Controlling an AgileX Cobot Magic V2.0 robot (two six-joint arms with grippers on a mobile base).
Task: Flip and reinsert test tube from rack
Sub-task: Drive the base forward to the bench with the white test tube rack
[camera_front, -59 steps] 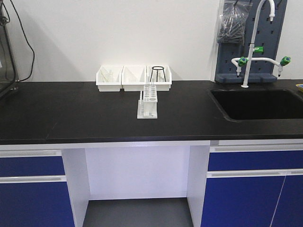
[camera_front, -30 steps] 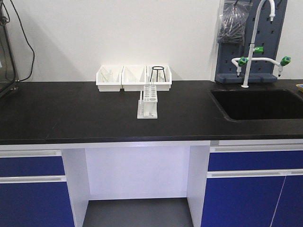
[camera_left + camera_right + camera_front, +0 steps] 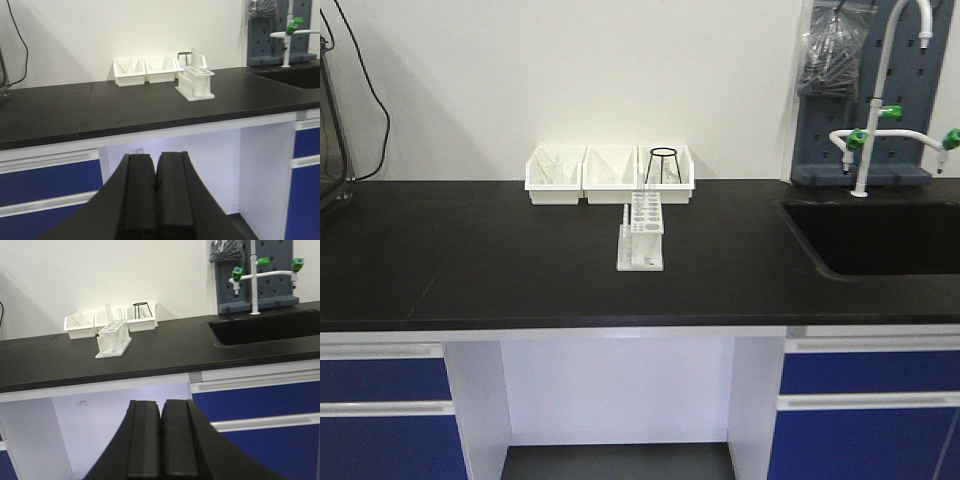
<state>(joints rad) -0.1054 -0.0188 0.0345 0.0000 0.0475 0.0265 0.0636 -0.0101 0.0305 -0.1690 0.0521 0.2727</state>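
Note:
The white rack (image 3: 641, 235) stands on the black counter (image 3: 470, 260), in front of three white bins. It also shows in the left wrist view (image 3: 196, 84) and the right wrist view (image 3: 114, 339). A clear test tube (image 3: 192, 59) sticks up above the rack's top plate. In the right wrist view a tube (image 3: 108, 314) rises at the rack's far left side. My left gripper (image 3: 155, 161) is shut and empty, just above counter height in front of the counter. My right gripper (image 3: 161, 406) is shut and empty, also just above counter height. Neither gripper shows in the front view.
Three open white bins (image 3: 610, 172) stand against the wall behind the rack; the right one holds a black wire stand (image 3: 663, 165). A sink (image 3: 880, 235) with a white faucet (image 3: 868, 140) lies at the right. Blue cabinets flank an open kneehole below.
The whole front view has shifted: the rack, bins and sink now sit lower and further right in the frame and look slightly larger. Nothing on the counter has moved.

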